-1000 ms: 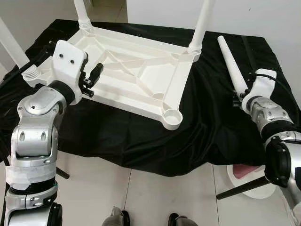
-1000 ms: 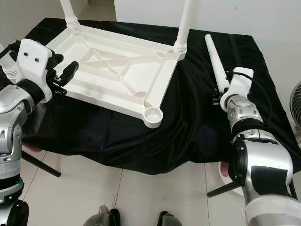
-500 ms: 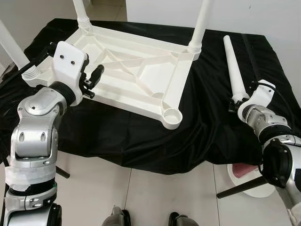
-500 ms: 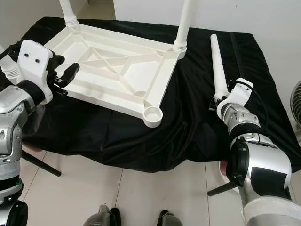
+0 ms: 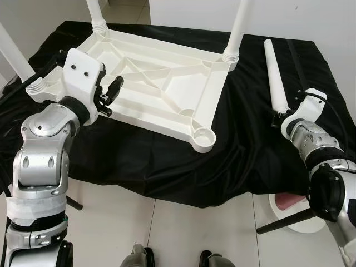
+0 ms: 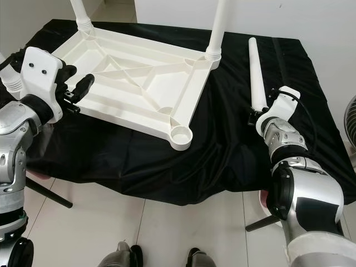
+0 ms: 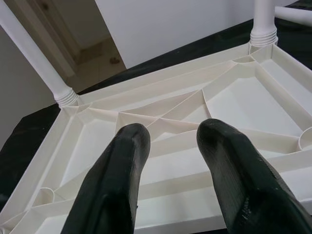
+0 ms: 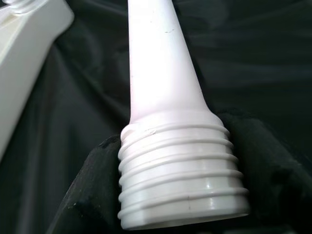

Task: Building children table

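On black cloth, right gripper clamps loose leg; left gripper apart.

A black cloth drapes over the bench, hanging in folds across the frame's middle. Pale floor tiles fill the bottom, and a white wall spans the upper right.

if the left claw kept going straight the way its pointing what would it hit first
Most likely the wall beyond the upturned white tabletop. The left claw sits open at its near long edge, aimed across the ribbed underside, so its fingers would probably pass well above the rim and the inner ribs. Depth is hard to judge.
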Available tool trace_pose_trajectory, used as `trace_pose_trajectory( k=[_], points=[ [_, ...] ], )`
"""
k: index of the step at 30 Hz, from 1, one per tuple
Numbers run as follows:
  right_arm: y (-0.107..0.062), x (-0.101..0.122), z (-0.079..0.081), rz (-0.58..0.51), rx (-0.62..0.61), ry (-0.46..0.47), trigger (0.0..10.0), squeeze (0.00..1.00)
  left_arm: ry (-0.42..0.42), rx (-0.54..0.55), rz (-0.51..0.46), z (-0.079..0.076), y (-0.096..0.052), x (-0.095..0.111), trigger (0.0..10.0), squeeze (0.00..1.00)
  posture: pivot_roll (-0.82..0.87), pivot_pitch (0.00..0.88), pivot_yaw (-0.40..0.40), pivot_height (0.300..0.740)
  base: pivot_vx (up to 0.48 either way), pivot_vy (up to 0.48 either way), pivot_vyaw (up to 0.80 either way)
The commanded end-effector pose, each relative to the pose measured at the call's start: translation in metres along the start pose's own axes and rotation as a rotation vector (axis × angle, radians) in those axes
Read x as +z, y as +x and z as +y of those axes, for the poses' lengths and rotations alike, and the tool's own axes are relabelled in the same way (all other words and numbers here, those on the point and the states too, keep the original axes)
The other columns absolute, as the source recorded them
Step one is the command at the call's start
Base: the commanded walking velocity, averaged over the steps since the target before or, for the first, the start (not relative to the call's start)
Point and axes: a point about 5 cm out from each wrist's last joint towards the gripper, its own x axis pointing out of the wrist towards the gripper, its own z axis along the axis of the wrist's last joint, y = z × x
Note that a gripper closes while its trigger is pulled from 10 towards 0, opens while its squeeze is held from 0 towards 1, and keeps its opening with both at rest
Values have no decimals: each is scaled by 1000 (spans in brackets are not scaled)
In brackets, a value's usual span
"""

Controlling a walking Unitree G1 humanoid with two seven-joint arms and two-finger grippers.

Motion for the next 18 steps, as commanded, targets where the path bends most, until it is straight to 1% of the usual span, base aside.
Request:
trace_pose_trajectory(
  k=[1, 3, 6, 7, 8, 9, 10, 11, 12, 13, 14, 15, 16, 17, 18],
  points=[
    [0, 0, -1, -12, 6, 22, 0, 0, -8, 77, 12, 2, -1, -4, 10000, 0, 44, 177, 37, 740, 0, 0, 0],
    [0, -5, 2, 7, 21, 50, 0, 0, -11, 76, 11, 2, 0, -5, 10000, 0, 30, 165, 40, 740, 0, 0, 0],
    [-1, -5, 2, -7, 20, 47, 0, 0, -12, 75, 7, 1, 2, -5, 10000, 0, 30, 165, 40, 740, 0, 0, 0],
    [-1, 1, 2, -62, 29, 45, 0, 0, -14, 75, 1, 1, 3, -4, 10000, 0, 26, 160, 37, 740, 0, 0, 0],
    [-2, 13, 3, -157, 23, 25, 0, 0, -19, 79, -8, 1, 4, -3, 10000, 0, 26, 160, 37, 740, 0, 0, 0],
    [-2, 13, 3, -157, 23, 25, 0, 0, -19, 79, -8, 1, 4, -3, 10000, 0, 26, 160, 37, 740, 0, 0, 0],
    [-9, 41, 5, -396, -7, 28, 10000, 0, -26, 92, -24, 3, 5, -1, 10000, 0, 26, 160, 37, 740, 0, 0, 0],
    [-9, 41, 5, -396, -7, 28, 10000, 0, -26, 92, -24, 3, 5, -1, 10000, 0, 26, 160, 37, 740, 0, 0, 0],
    [-12, 47, 5, -452, -20, 32, 10000, 0, -28, 95, -27, 3, 5, -1, 10000, 0, 22, 148, 34, 740, 0, 0, 0],
    [-13, 49, 5, -474, -24, 37, 10000, 0, -29, 96, -29, 3, 5, -1, 10000, 0, 22, 148, 34, 740, 0, 0, 0],
    [-21, 62, 12, -584, -44, -18, 10000, 0, -33, 101, -42, 4, 6, 1, 10000, 0, 16, 141, 37, 740, 0, 0, 0],
    [-29, 70, 18, -667, -55, -52, 10000, 0, -36, 105, -52, 6, 7, 2, 10000, 0, 16, 141, 37, 740, 0, 0, 0],
    [-38, 79, 29, -748, -41, -86, 10000, 0, -45, 110, -65, 7, 9, 5, 10000, 0, 16, 141, 37, 740, 0, 0, 0],
    [-46, 85, 40, -808, -18, -111, 10000, 0, -55, 115, -76, 9, 11, 8, 10000, 0, 16, 141, 37, 740, 0, 0, 0],
    [-47, 86, 42, -814, -13, -114, 10000, 0, -57, 115, -77, 10, 11, 9, 10000, 0, 16, 141, 37, 740, 0, 0, 0]
  ],
)
